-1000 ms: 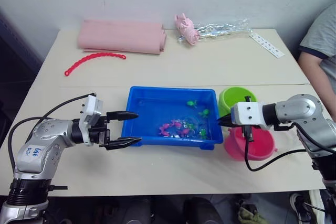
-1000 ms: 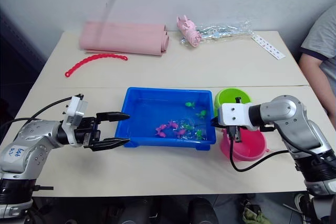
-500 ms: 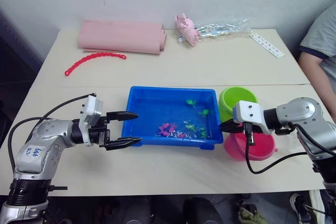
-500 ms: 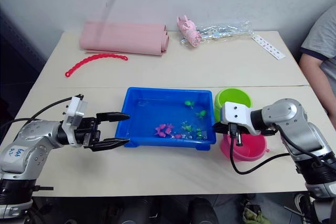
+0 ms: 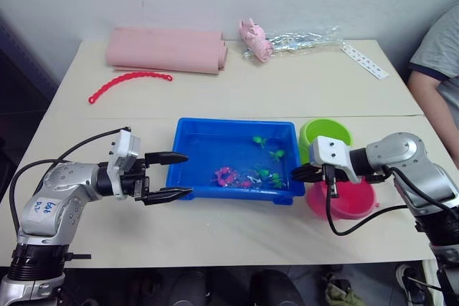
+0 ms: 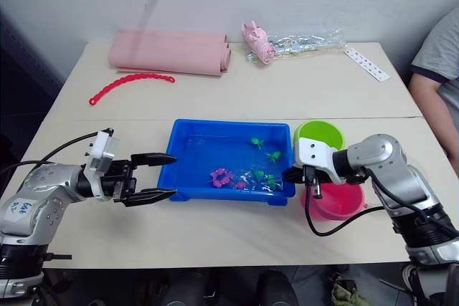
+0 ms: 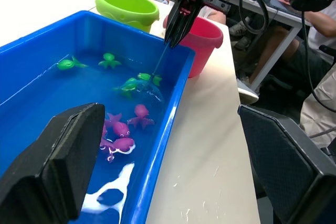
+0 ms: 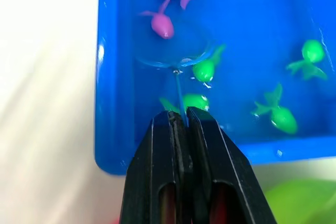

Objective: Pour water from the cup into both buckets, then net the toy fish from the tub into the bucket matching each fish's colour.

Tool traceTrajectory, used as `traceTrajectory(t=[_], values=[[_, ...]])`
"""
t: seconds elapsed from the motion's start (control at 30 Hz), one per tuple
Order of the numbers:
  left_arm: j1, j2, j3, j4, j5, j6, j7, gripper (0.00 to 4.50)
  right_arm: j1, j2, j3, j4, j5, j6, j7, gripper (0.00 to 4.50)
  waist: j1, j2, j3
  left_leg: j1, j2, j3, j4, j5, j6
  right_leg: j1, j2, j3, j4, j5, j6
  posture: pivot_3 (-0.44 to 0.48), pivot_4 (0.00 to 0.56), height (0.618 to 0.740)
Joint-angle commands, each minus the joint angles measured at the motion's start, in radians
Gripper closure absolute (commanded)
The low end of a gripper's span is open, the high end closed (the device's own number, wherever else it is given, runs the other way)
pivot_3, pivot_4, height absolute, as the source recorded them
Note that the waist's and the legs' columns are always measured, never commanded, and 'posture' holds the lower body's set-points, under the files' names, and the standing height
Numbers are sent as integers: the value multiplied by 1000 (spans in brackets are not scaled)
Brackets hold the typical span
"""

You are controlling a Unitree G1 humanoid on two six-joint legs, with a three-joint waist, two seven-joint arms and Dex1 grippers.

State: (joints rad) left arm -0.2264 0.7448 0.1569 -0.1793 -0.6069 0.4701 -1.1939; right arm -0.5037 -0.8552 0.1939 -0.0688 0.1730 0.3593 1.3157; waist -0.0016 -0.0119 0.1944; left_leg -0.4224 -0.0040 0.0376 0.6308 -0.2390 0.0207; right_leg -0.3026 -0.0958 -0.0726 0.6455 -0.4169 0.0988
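Observation:
The blue tub (image 5: 233, 130) holds water with several pink fish (image 5: 226, 175) and green fish (image 5: 259, 141). Off its right end stand the lime green bucket (image 5: 324, 134) and, nearer me, the pink bucket (image 5: 348, 204). My right gripper (image 5: 295, 173) hangs at the tub's right rim, shut on the net's thin handle (image 8: 180, 95). The net's hoop (image 8: 170, 51) lies in the water between a pink fish (image 8: 161, 24) and a green fish (image 8: 203, 70). My left gripper (image 5: 189, 174) is open just outside the tub's left end, holding nothing. The cup is out of view.
A rolled pink cloth (image 5: 166, 49), a red bead chain (image 5: 129, 80), a pink toy with a clear plastic bag (image 5: 287, 39) and a white strip (image 5: 364, 61) lie at the table's far side. A person (image 5: 439, 51) sits at the right edge.
My right gripper has shifted left toward the tub's right rim, sweeping the net through the water. The fish have drifted a little. The left arm has stayed still.

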Motion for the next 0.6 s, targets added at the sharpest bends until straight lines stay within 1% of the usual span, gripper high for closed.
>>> traceTrajectory(t=[0.03, 0.13, 0.2, 0.4, 0.6], values=[[8, 26, 30, -3, -12, -21, -21, 62, 5, 3, -43, 17, 53, -14, 20, 4500, 0, 0, 0, 0, 0, 0, 0, 0, 0, 0, 0, 0, 0, 0, 0, 0, 150, 740], [12, 38, 32, 4, -11, -36, -38, 62, 12, 20, -64, 29, 96, -4, 19, 4500, 1, 0, 0, 0, 0, 0, 0, 0, 0, 0, 0, 0, 0, 0, 0, 0, 150, 740], [14, 44, 35, 7, -12, -42, -45, 62, 14, 13, -69, 39, 86, -12, 4, 4500, 0, 0, 0, 0, 0, 0, 0, 0, 0, 0, 0, 0, 0, 0, 0, 0, 150, 740], [15, 60, 42, 17, -15, -52, -59, 62, 22, -6, -94, 57, 102, -17, 22, 4500, 0, 0, 0, 0, 0, 0, 0, 0, 0, 0, 0, 0, 0, 0, 0, 0, 150, 740], [9, 61, 40, 29, -10, -62, -69, 62, 69, -34, -170, 19, 177, 3, 33, 4500, 1, 0, 0, 0, 0, 0, 0, 0, 0, 0, 0, 0, 0, 0, 0, 0, 150, 740]])
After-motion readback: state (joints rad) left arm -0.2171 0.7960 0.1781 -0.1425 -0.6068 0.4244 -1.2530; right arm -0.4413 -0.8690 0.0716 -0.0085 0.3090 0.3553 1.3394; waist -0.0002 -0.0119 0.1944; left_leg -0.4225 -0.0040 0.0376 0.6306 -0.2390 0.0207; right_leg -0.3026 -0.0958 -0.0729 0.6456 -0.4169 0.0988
